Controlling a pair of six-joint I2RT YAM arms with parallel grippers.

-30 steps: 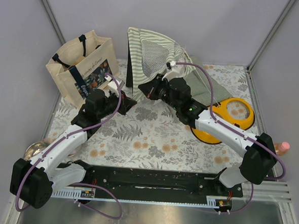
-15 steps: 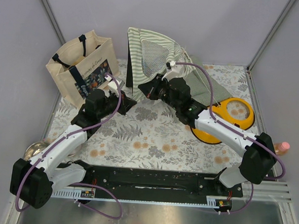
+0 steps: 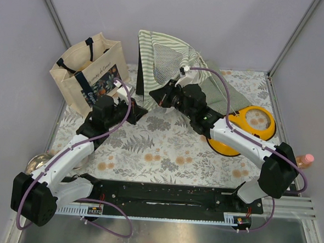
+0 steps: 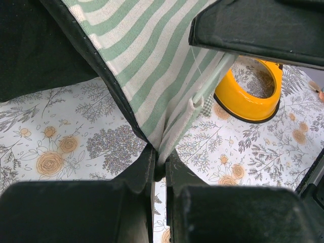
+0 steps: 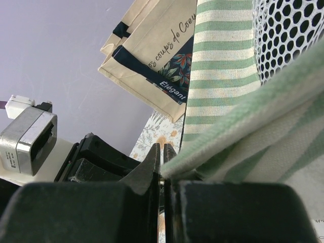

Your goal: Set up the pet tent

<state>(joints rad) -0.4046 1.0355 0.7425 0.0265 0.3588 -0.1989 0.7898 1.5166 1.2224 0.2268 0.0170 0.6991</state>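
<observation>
floral tabletop (image 3: 166,149); pet tent (image 3: 154,50) edge clamped between left jaws, seemingly right jaws too.

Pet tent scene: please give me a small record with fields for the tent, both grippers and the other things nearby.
pet tent: green-and-white striped, mesh panel visible, partly raised at the back
left gripper: shut on a lower corner of the tent fabric
right gripper: shut on a fabric edge of the tent
tote bag: upright, left of the tent
yellow bowl: right of the tent, on the floral cloth
</observation>
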